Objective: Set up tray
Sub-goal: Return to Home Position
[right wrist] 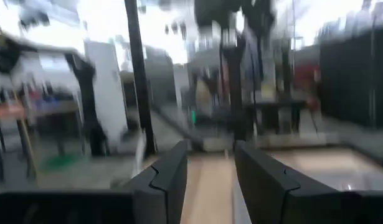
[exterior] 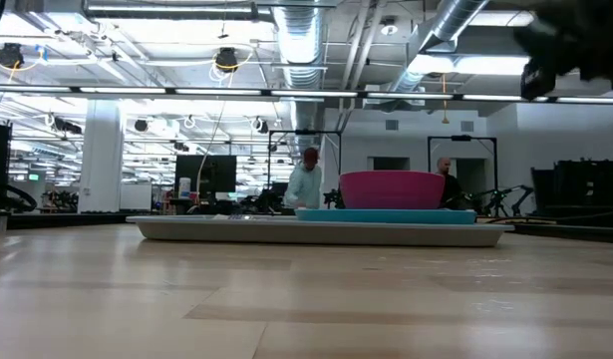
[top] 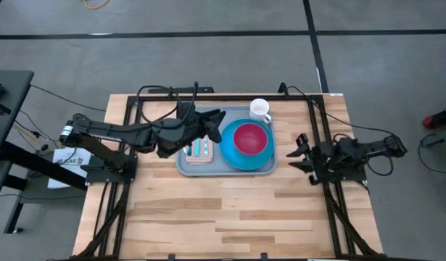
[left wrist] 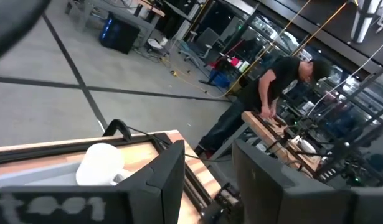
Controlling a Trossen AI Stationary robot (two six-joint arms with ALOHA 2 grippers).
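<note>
At the table's middle the tray (top: 185, 168) is set. Over its far left part the left gripper (top: 217, 116) is held spread and empty. The right gripper (top: 299, 152), also spread, is moving in the air beside the tray. The cutlery (top: 199, 150) or the cup (top: 259, 109) could be knocked if the left arm is drawn back too low.

Bright, even light comes from long ceiling lamps (exterior: 171, 12). The wooden table (top: 230, 210) is evenly lit and shines faintly in the low view, where a thin shadow lies under the tray (exterior: 316, 231). White glare washes out the room in the right wrist view.
</note>
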